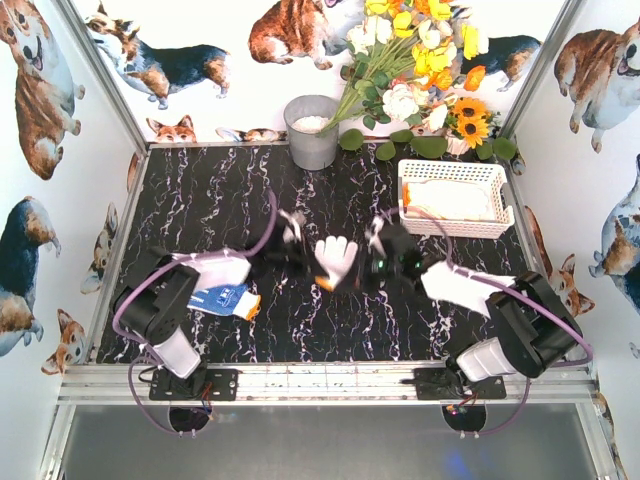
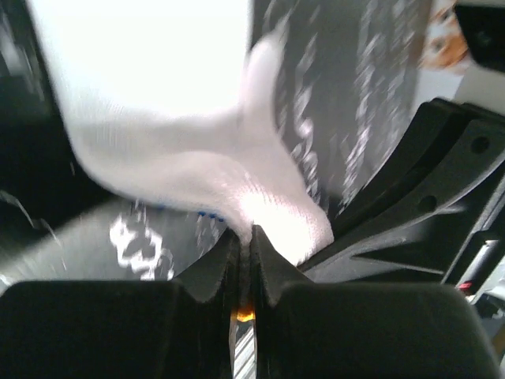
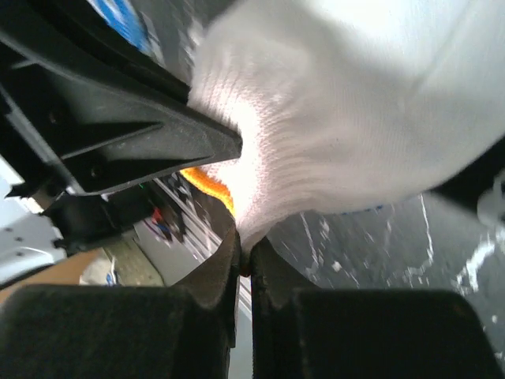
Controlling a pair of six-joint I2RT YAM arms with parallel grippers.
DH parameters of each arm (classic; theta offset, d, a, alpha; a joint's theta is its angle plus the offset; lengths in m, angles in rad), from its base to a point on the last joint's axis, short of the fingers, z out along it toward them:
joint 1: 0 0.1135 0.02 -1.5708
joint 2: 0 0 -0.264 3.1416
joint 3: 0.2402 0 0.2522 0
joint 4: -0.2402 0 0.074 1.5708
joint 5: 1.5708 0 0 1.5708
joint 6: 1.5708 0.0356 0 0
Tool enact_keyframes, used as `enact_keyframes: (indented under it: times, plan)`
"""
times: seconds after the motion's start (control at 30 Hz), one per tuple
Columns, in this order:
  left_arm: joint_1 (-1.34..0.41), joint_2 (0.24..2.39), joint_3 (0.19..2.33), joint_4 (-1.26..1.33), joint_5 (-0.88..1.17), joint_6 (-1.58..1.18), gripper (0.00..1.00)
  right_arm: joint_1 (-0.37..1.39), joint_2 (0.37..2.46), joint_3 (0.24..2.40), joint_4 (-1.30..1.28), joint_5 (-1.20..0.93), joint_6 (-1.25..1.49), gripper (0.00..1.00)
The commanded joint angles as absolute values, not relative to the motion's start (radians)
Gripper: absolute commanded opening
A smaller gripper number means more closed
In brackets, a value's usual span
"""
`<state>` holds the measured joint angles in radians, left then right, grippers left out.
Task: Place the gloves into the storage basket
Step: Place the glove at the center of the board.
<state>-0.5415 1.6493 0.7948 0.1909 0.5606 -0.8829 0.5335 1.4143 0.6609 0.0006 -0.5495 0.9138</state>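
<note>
Arm bases [image 1: 190, 385] sit nearest in the top view; ahead of them the left end effector [image 1: 308, 256] and right end effector [image 1: 364, 262] meet over the dark marbled worktop [image 1: 220, 210], both pinching one white glove [image 1: 336, 260], likely to lay it flat on the worktop; the storage basket [image 1: 455, 228] stands ahead and right of the right end effector; a blue-palmed glove [image 1: 226, 300] lies behind the left one; corgi-print walls [image 1: 60, 180] close it in. Left wrist: jaws shut on the glove's edge; right wrist: jaws shut on its orange-trimmed cuff.
</note>
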Motion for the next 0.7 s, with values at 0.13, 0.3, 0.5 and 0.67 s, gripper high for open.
enact_keyframes:
  times: [0.13,0.3,0.5,0.67]
  plan:
    - [-0.695,1.589,0.591,0.209,0.453,-0.93,0.01,0.674,1.33,0.495,-0.03,-0.538,1.007,0.0]
    - [-0.751,1.468,0.54,0.093,0.362,-0.953,0.24,0.714,1.227,0.453,-0.113,-0.527,1.043,0.17]
    - [-0.761,1.235,0.595,-0.211,0.161,-0.884,0.64,0.712,1.033,0.576,-0.453,-0.389,0.955,0.57]
    - [-0.76,1.089,0.686,-0.487,-0.073,-0.84,0.82,0.706,0.941,0.669,-0.59,-0.226,0.905,0.58]
